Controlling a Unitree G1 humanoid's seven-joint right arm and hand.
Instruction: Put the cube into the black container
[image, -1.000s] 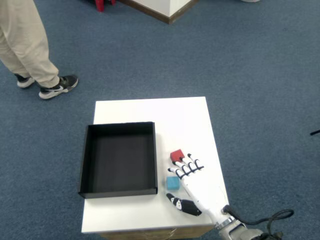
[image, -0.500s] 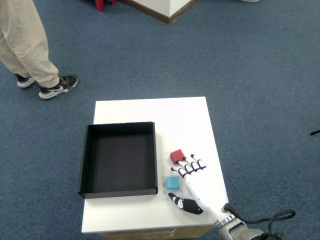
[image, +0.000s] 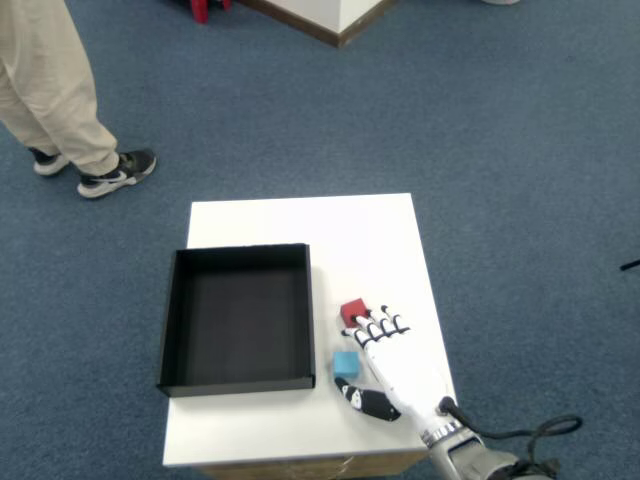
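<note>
A red cube (image: 352, 312) sits on the white table (image: 330, 225), just right of the black container (image: 238, 317). A small blue cube (image: 346, 365) lies below it, near the container's front right corner. My right hand (image: 385, 362) rests over the table's front right part. Its fingers (image: 378, 330) are spread, their tips at the red cube's front right side, and the thumb (image: 365, 402) points left below the blue cube. Nothing is held. The container is empty.
A person's legs and sneakers (image: 115, 172) stand on the blue carpet at the upper left. A white wall corner with a brown baseboard is at the top. A cable (image: 545, 435) trails from my wrist at the bottom right.
My hand has lowered slightly, so its fingertips sit closer against the red cube. Both cubes and the container have not moved.
</note>
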